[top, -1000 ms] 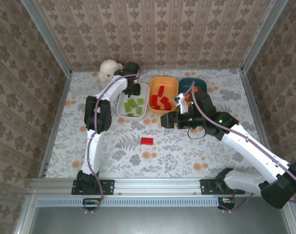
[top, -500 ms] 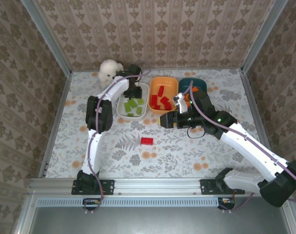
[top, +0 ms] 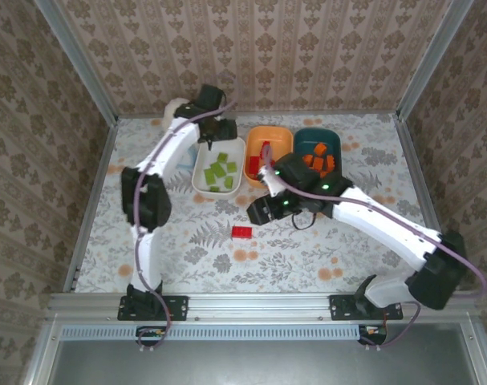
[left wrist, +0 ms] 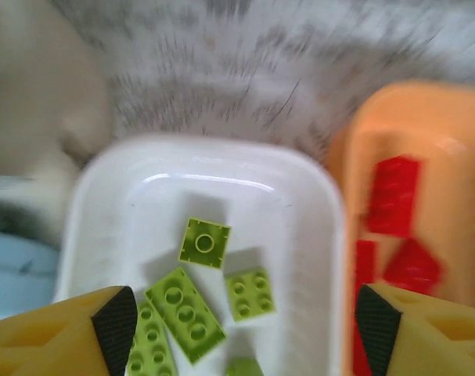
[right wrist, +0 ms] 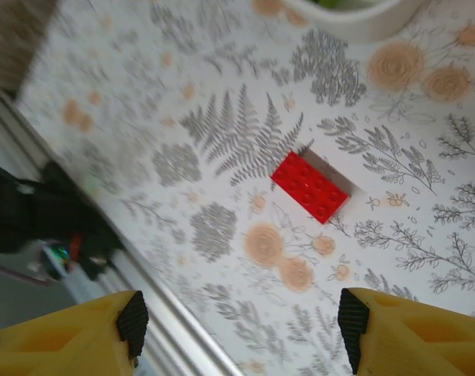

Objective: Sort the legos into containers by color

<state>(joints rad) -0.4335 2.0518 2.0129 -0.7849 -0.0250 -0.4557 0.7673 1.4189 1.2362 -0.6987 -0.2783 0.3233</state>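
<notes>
A white dish [top: 197, 180] holds several light green legos [top: 220, 170]; my left gripper [top: 217, 128] hovers open and empty over its far end. In the left wrist view the green legos [left wrist: 185, 312] lie loose in that white dish [left wrist: 198, 149] between my open left gripper [left wrist: 245, 329], with red legos [left wrist: 394, 196] in the orange dish [left wrist: 425, 110] beside it. The orange dish [top: 275, 131] and a teal dish [top: 315, 131] with orange legos [top: 318, 160] stand to the right. One red lego [top: 241, 233] lies on the table, just below my open right gripper [top: 257, 212]. The right wrist view has this red lego [right wrist: 310, 186] ahead of the right gripper [right wrist: 242, 321].
A white plush toy [top: 174, 111] sits at the back left, partly behind my left arm. Something pale blue [left wrist: 10, 270] lies left of the white dish. Patterned walls enclose the floral table on three sides; a metal rail [top: 243, 303] runs along the near edge.
My left gripper opened and drew back and up from the white dish. My right arm swung left and toward me, bringing its gripper close to the lone red lego and uncovering the teal dish.
</notes>
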